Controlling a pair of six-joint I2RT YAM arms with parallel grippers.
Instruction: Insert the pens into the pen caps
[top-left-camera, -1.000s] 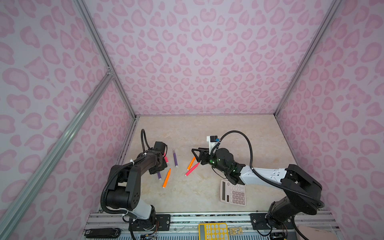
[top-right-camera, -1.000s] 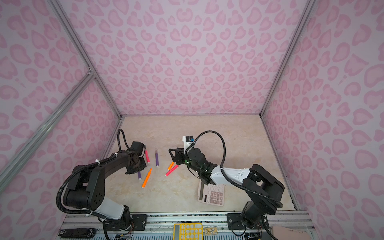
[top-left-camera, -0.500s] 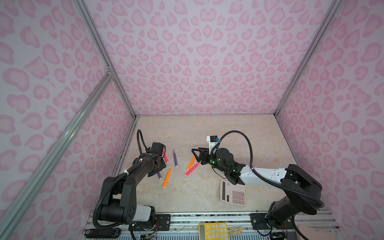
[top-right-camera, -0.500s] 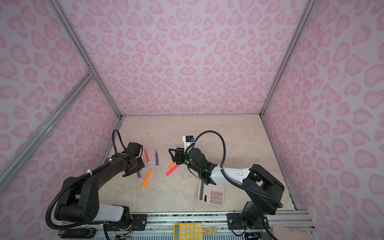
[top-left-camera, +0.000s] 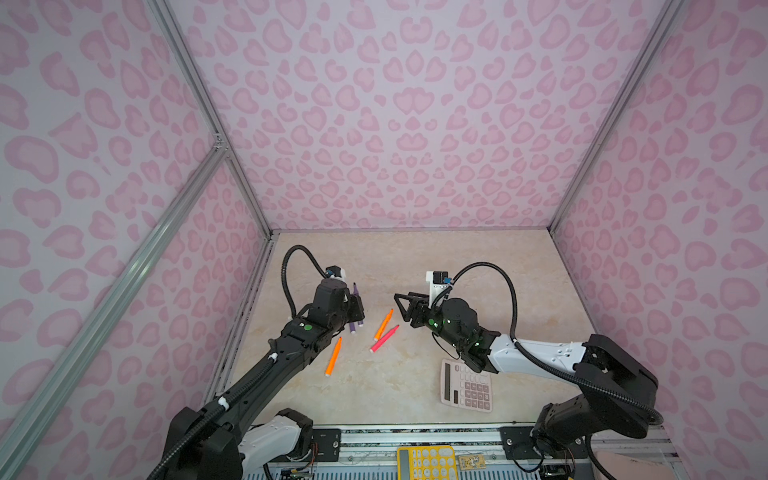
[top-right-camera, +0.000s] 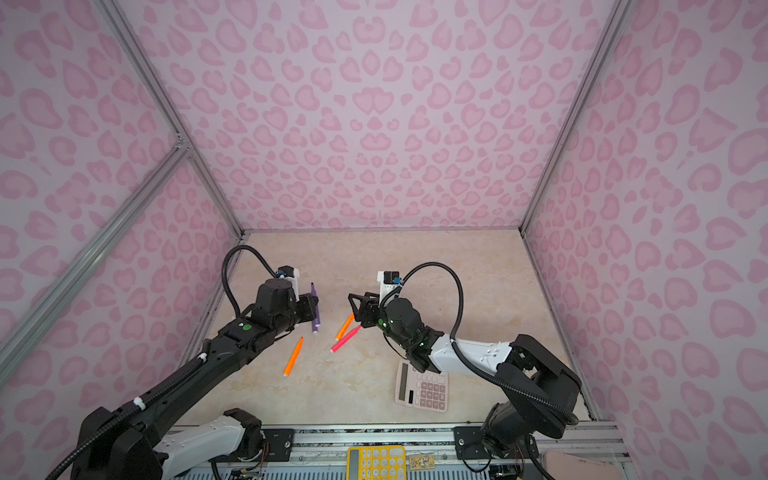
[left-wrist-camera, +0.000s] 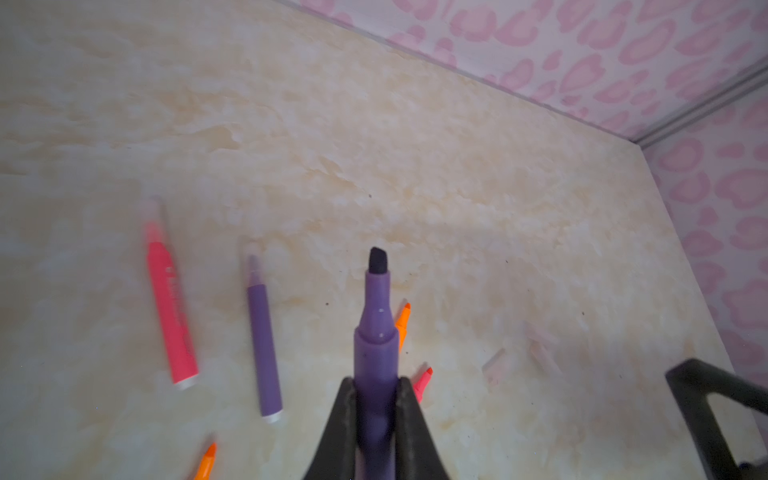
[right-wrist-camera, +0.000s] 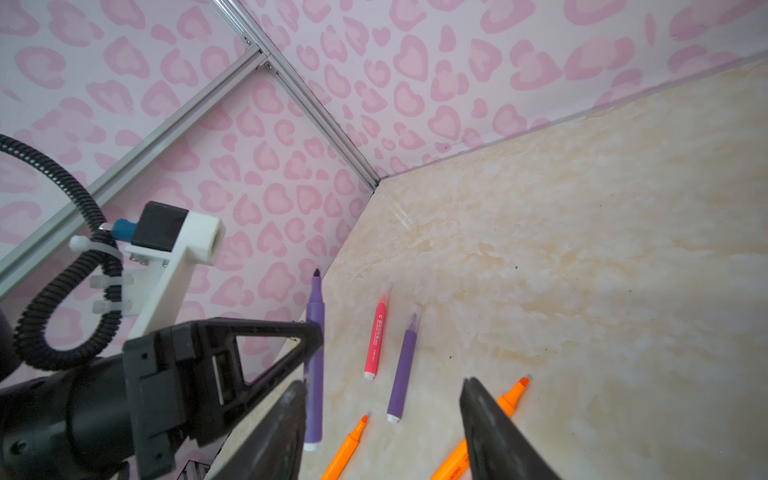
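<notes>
Jaws of the left pincer (left-wrist-camera: 376, 384) were clamped on a slim purple plastic marker pen (left-wrist-camera: 376, 332). Its dark chisel tip was bare and pointed away from the arm, lifted clear of the beige marbled worktop (left-wrist-camera: 374, 124). Beneath lay a second purple pen (left-wrist-camera: 264, 345) and a pink-red pen (left-wrist-camera: 170, 311), side by side, each tip under a clear cover. Faint clear tube caps (left-wrist-camera: 496, 365) lay loose, blurred. The right pincer (right-wrist-camera: 384, 386) hung with jaws apart, empty, above an uncapped orange pen (right-wrist-camera: 509, 397), another orange pen (right-wrist-camera: 349, 440) nearby.
</notes>
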